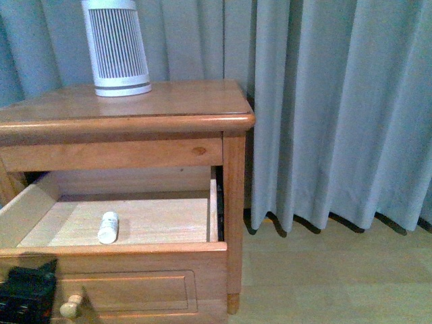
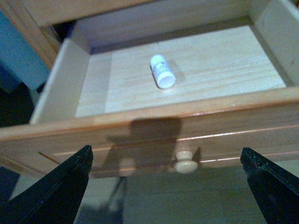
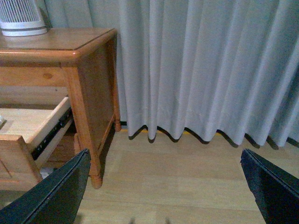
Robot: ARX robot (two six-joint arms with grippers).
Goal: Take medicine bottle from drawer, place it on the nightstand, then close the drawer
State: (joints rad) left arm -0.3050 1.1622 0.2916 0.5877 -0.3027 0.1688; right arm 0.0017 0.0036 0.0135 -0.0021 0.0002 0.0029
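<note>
We see the bottle (image 1: 108, 227) as a small, plain white cylinder lying on its side. In the left wrist view a faint greyish print shows on its wall, and one round flat end faces the drawer's front. We cannot tell which end bears the cap. It rests on the pale bare-wood floor of the drawer (image 1: 135, 248), near the middle and clear of all four walls, with its length running front to back.

The drawer is pulled well out of the nightstand (image 1: 175, 101), and its interior is open from above. The round knob (image 2: 186, 162) sits on the recessed front panel.

The left gripper (image 2: 166, 154) hangs outside the drawer, in front of the panel and below the rim. Its wrist camera looks down over the rim at the bottle. Its two dark fingers (image 2: 60, 186) are spread wide, one to each side of the knob and well apart from it. They grasp nothing and touch nothing. A shadow falls on the panel just above the knob. In the front view we catch only a dark piece of this arm in the lower left corner, just beside the knob.

The right gripper (image 3: 166, 154) is off to the right of the nightstand, over the wooden floor (image 3: 187, 177), facing the curtain (image 3: 210, 70). Its jaws are likewise released, wide apart and empty.

On the nightstand's glossy top stands a ribbed white cylinder (image 1: 116, 47).
</note>
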